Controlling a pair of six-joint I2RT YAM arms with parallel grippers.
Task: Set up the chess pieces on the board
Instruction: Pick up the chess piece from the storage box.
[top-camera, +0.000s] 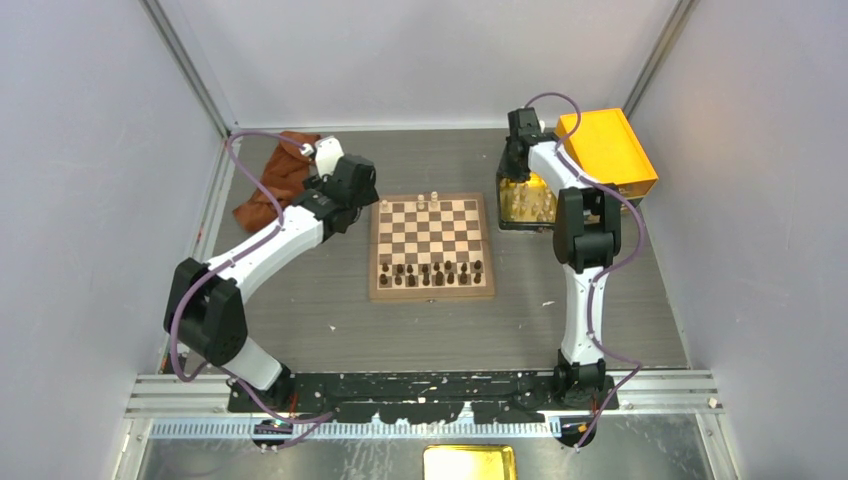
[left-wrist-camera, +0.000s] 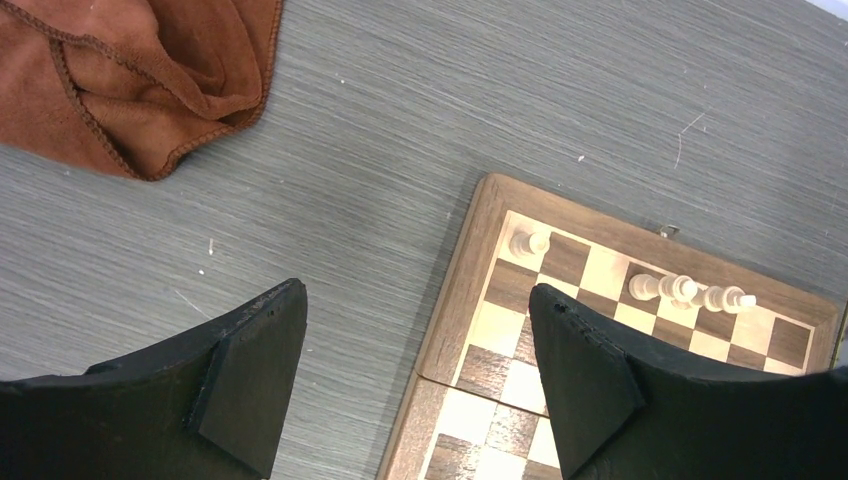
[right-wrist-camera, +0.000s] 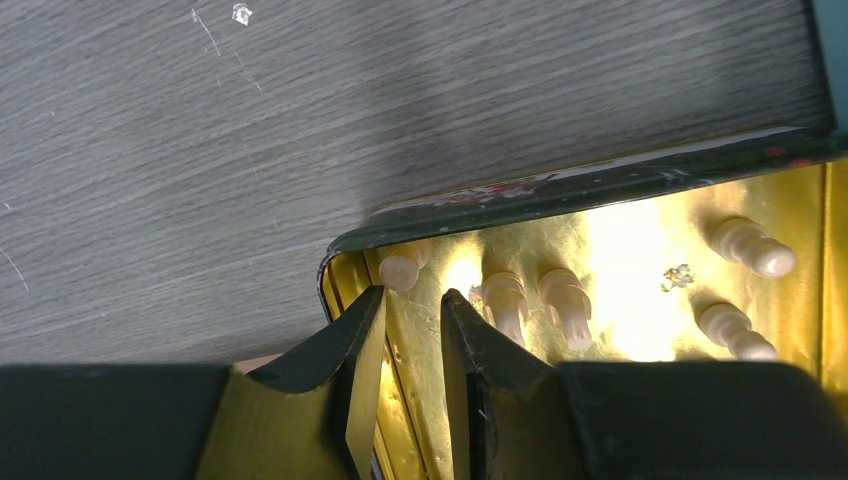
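The board (top-camera: 430, 292) lies mid-table, with dark chessmen on its two near rows. Cream chess pieces (top-camera: 428, 200) stand on its far row; the left wrist view shows one (left-wrist-camera: 528, 243) at the corner and a few more (left-wrist-camera: 690, 292) along that row. My left gripper (left-wrist-camera: 418, 290) hangs open over the board's far-left corner and holds nothing. My right gripper (right-wrist-camera: 412, 295) is down inside the golden tray (right-wrist-camera: 560, 185), its jaws a narrow gap apart with only tray floor between them. One cream piece (right-wrist-camera: 400, 268) lies just past the left fingertip. Others (right-wrist-camera: 507, 300) lie to the right.
A brown cloth (top-camera: 275, 180) is bunched at the far left, close to the left arm. An orange-yellow box (top-camera: 605, 150) sits behind the tray (top-camera: 512, 222) at the far right. A gold object (top-camera: 470, 462) lies in front of the arm bases.
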